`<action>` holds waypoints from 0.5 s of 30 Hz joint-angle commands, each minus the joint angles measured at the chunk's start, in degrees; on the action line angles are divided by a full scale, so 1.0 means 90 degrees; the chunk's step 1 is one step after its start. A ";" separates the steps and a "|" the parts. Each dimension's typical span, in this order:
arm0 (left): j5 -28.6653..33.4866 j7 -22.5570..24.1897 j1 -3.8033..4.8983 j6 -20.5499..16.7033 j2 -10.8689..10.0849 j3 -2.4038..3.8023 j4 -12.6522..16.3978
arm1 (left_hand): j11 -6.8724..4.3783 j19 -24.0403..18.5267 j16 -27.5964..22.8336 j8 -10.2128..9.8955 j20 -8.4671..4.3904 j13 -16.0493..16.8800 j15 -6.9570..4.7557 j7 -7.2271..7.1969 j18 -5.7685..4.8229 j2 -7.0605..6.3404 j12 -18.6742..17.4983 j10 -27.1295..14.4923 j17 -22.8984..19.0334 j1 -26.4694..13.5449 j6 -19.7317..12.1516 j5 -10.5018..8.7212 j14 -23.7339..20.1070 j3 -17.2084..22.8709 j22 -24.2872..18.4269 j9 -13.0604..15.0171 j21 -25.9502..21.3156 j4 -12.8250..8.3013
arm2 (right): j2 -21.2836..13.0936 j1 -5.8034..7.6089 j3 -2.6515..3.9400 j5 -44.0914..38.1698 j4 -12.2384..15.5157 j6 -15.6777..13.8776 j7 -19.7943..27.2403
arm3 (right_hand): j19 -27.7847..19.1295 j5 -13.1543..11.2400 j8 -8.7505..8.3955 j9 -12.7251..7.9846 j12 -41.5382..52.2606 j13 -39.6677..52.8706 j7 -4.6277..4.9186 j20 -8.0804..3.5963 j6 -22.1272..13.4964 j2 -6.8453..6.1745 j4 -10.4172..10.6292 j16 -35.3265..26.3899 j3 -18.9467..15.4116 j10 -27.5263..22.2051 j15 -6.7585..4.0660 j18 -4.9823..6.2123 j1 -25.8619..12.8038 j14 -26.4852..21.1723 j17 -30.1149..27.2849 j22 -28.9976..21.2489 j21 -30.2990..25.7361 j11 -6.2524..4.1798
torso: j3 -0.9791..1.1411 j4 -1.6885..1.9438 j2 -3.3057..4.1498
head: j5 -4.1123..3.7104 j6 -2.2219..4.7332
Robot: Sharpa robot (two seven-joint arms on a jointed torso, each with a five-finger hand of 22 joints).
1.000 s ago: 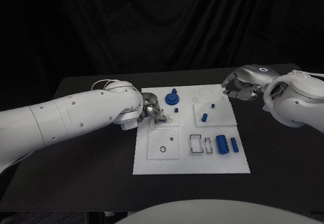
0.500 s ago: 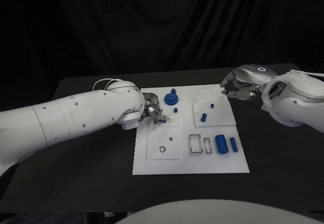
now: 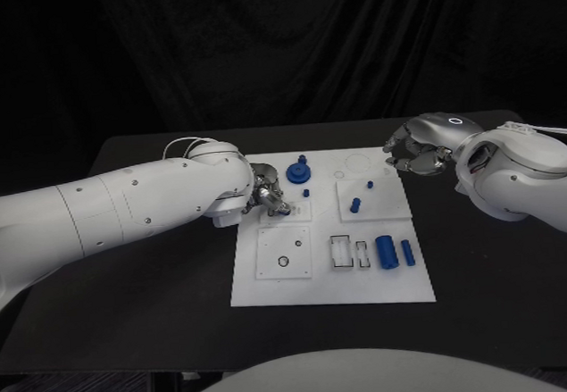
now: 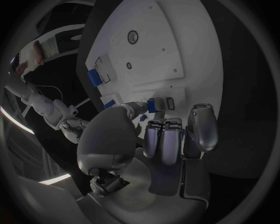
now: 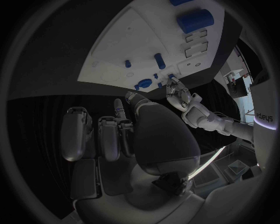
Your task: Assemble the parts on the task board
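The white task board (image 3: pixel 335 287) lies in the middle of the table. My left hand (image 3: pixel 268 198) hovers over the small slotted plate (image 3: pixel 298 215) at the board's left side. It pinches a small blue part (image 4: pixel 151 105) between thumb and fingertips (image 4: pixel 155 127), right beside a slot. My right hand (image 3: pixel 417 156) hangs at the board's far right corner with its fingers (image 5: pixel 108 135) curled in and nothing seen in them. A blue gear-like piece (image 3: pixel 299 170) stands at the far edge. Two short pegs (image 3: pixel 357 206) stand on the right plate. Two blue cylinders (image 3: pixel 386 251) lie near the right edge.
A plate with a round hole (image 3: pixel 284 253) sits on the board's near left, with rectangular slots (image 3: pixel 344 251) beside it. Black table (image 3: pixel 135 294) surrounds the board on all sides. My left forearm (image 3: pixel 117 206) crosses the table's left half.
My right hand has stayed still at the board's far corner. My left hand stays at the slotted plate with almost no movement.
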 commanded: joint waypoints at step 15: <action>-0.0026 -0.0040 -0.0005 0.0155 0.0038 -0.0001 -0.0056 | 0.0070 -0.0043 0.0021 -0.0083 0.0029 0.1672 0.0063 -0.0012 0.0053 0.0125 0.0016 0.0662 0.1676 -0.0198 0.0092 -0.0084 0.0649 0.0172 0.0264 -0.0075 -0.0043 -0.0326 | 0.0025 -0.0013 0.0004 -0.0018 -0.0022 -0.0001 -0.0122 | 0.0031 0.0042 -0.0032 -0.0012 0.0017 0.1676 0.0011 0.0041 0.0051 0.0009 0.0004 -0.0042 0.0037 0.0676 0.0046 0.0070 -0.0030 0.0555 0.1289 0.1174 -0.0030 0.0036 | -0.0008 -0.0001 -0.0010 | 0.0036 -0.0001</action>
